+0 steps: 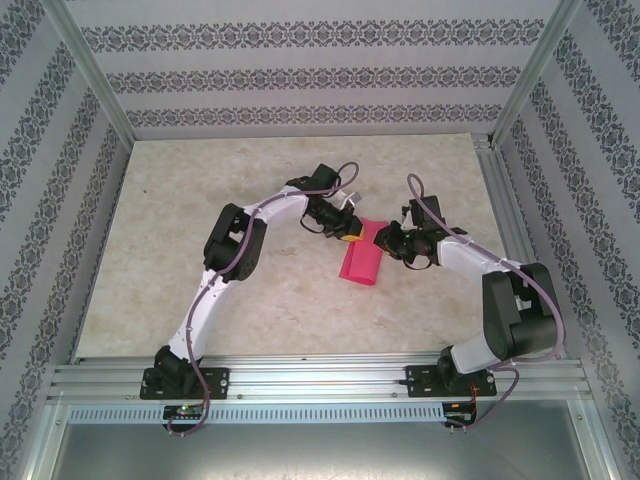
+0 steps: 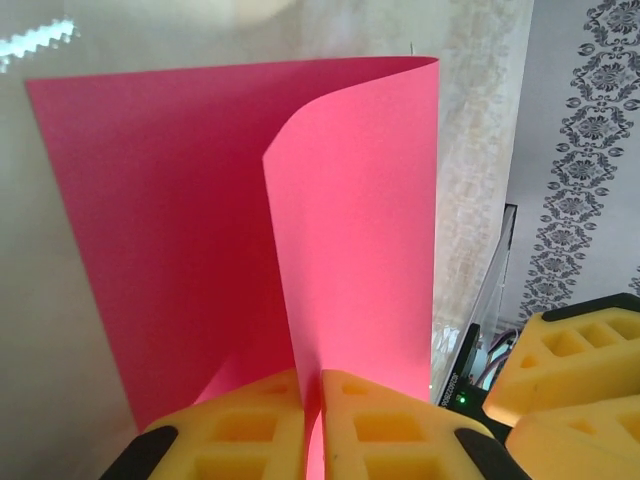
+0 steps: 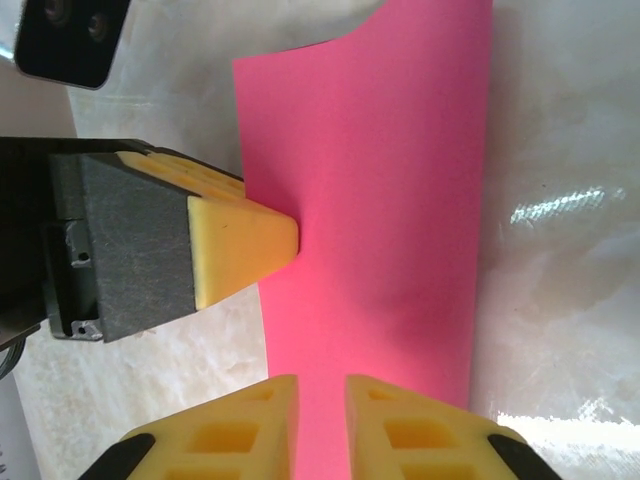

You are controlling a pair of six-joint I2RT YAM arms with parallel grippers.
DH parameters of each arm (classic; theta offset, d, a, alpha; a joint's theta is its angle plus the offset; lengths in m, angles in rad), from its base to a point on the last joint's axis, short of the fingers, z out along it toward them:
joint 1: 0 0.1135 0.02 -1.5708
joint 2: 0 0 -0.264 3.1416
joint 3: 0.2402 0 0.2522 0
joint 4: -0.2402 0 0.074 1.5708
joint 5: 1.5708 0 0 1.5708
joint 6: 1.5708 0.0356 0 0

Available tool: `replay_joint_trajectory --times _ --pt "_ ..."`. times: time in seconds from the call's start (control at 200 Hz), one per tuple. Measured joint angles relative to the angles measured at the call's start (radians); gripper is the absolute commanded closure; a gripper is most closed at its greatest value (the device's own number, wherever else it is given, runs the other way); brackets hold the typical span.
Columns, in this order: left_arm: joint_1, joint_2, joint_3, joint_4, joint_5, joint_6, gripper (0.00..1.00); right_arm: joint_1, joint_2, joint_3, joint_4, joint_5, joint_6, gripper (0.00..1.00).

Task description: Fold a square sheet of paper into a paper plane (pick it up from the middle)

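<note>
1. Two grippers meet at the sheet [image 1: 362,258] in the middle of the table [image 1: 200,250]. The left gripper [image 1: 347,234] is at one long edge and the right gripper [image 1: 393,241] at the other.
2. Left wrist view: the left gripper [image 2: 311,390] is opening around the sheet [image 2: 180,220]. Its pads [image 2: 385,425] are slightly apart, with pink paper in the narrow gap between them.
3. Ahead of the left fingers the sheet stands up and curls. One part spreads wide to the left, and the other bends round to the right in front of it.
4. The right gripper's yellow fingers [image 2: 570,370] sit low and to the right of the left gripper, near it but apart.
5. Right wrist view: the right gripper [image 3: 320,390] has its jaws drawn close, with a narrow gap between them and pink showing in the gap.
6. The sheet [image 3: 380,200] runs straight ahead from the right fingers, broadside to the camera. Whether these fingers pinch it or only sit over it cannot be told.
7. Ahead and left of the right fingers, the left gripper's [image 3: 245,245] yellow tip touches the sheet's left edge.
</note>
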Motion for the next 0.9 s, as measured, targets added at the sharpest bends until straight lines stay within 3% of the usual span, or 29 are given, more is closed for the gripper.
replay_joint_trajectory --times 0.34,0.899 --pt "0.001 0.043 0.157 -0.087 -0.013 0.087 0.86 0.027 0.062 0.005 0.049 0.0 0.033 0.79" --pt "0.002 0.073 0.153 -0.134 -0.08 0.115 0.86 0.039 0.103 0.039 0.074 0.001 0.042 0.78"
